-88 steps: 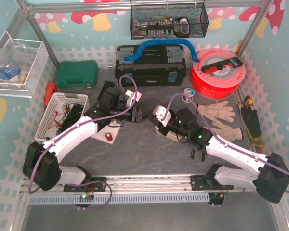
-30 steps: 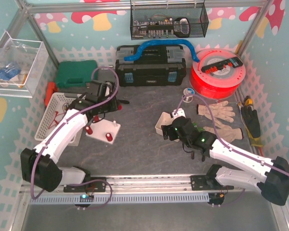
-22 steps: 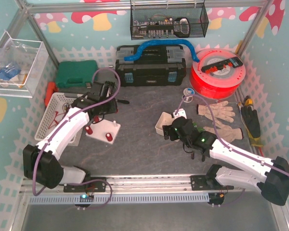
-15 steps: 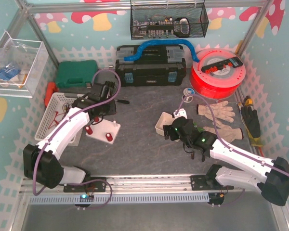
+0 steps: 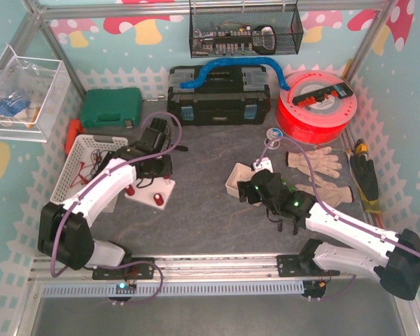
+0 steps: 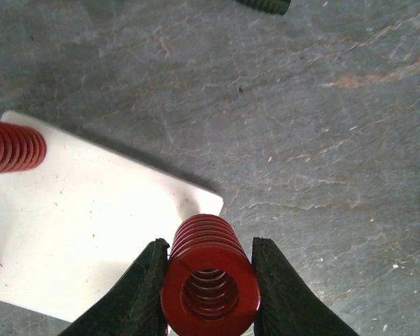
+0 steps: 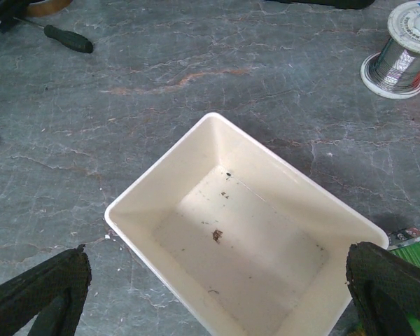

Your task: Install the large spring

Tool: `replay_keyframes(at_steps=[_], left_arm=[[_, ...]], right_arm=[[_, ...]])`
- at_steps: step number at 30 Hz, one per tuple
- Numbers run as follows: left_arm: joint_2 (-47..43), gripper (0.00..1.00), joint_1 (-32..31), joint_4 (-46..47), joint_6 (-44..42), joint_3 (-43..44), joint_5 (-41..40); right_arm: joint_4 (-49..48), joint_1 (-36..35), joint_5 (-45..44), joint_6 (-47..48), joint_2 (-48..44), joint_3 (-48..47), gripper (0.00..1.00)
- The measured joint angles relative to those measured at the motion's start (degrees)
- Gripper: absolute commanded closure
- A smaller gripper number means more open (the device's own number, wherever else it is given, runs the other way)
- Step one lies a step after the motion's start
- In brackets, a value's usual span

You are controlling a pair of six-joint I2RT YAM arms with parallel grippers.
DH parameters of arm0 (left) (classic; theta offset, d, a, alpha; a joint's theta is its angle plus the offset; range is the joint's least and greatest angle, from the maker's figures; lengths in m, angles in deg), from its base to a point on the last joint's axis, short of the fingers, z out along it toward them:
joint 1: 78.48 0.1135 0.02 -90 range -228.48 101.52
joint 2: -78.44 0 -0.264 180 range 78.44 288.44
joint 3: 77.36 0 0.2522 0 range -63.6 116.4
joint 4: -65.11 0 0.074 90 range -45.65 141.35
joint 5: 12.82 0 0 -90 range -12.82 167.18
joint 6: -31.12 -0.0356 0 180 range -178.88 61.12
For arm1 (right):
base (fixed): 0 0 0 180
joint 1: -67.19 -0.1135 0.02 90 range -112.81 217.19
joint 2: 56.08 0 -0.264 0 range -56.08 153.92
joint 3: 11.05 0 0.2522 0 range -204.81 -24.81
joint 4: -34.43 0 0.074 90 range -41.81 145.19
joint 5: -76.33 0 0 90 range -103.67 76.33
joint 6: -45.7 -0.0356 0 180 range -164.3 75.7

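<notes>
Over the last second our left arm has drawn nearer from farther up the table, and the left gripper (image 6: 210, 250) now hangs over the white plate (image 6: 91, 238). It is clenched on the large spring (image 6: 210, 294), seen end-on at the plate's corner and well apart from another red spring (image 6: 10, 145) standing on that plate. Our right gripper (image 7: 217, 262) hovers with its jaws spread wide and holding nothing above the white bin (image 7: 161, 189), with the solder spool (image 7: 397, 50) beyond it and the black toolbox (image 5: 220, 94) farthest back.

Large red coil spring (image 6: 210, 276), seen end-on, sits pinched between the black fingers (image 6: 143, 287) of the left gripper (image 6: 210, 241), over a corner of the white base plate (image 6: 91, 238).
</notes>
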Motion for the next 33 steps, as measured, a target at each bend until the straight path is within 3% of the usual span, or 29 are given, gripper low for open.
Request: replay_keyframes(at_steps=[19, 26, 33], left_arm=[[0.9, 0.99, 0.0, 3.0, 0.9, -2.9, -0.1], [2.5, 0.88, 0.0, 4.8, 0.9, -4.8, -0.1], [4.0, 0.68, 0.0, 6.0, 1.3, -5.2, -0.1]], right_arm=[[0.0, 0.1, -1.0, -1.2, -1.5, 0.0, 0.01], [0.0, 0.1, -1.0, -1.4, -1.9, 0.0, 0.01], [0.1, 0.1, -1.0, -1.8, -1.9, 0.0, 0.01]])
